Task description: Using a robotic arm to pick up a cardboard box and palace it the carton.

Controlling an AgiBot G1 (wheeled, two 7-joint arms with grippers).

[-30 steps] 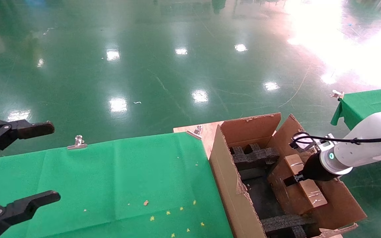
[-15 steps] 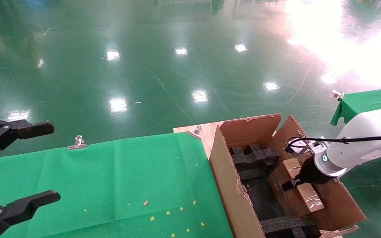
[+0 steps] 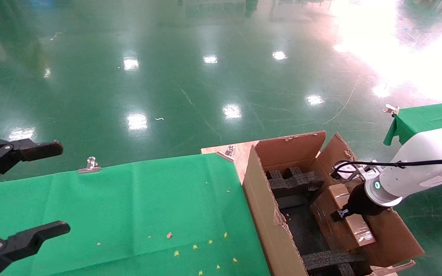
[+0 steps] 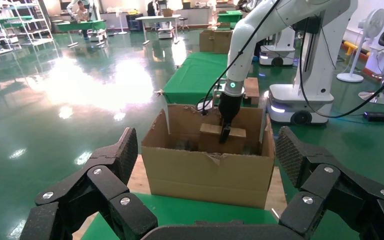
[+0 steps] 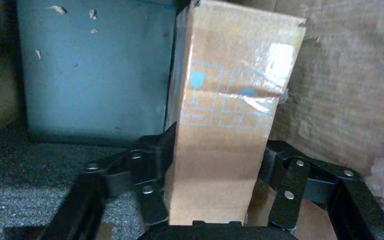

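At the left edge of the head view, the left gripper [image 3: 14, 195] was parked above the green cloth [image 3: 129, 207], its fingers spread wide and nothing held between them.

Further right, the carton [image 3: 261, 214] stood open beside the cloth, with black foam blocks [image 3: 294, 180] seated at its far end and another foam strip near its close end.

Compared with a second earlier, the cardboard box [image 3: 345, 218] had been lowered and drawn slightly deeper into the carton, tilted against the right-hand wall. The placing step was judged nearly done, with release not yet made.

On the right, the right gripper [image 5: 215, 185] was seen clamped on the cardboard box [image 5: 230, 115], one finger pressed on each long face, while the robotic arm [image 3: 416, 176] reached in over the carton's right flap.
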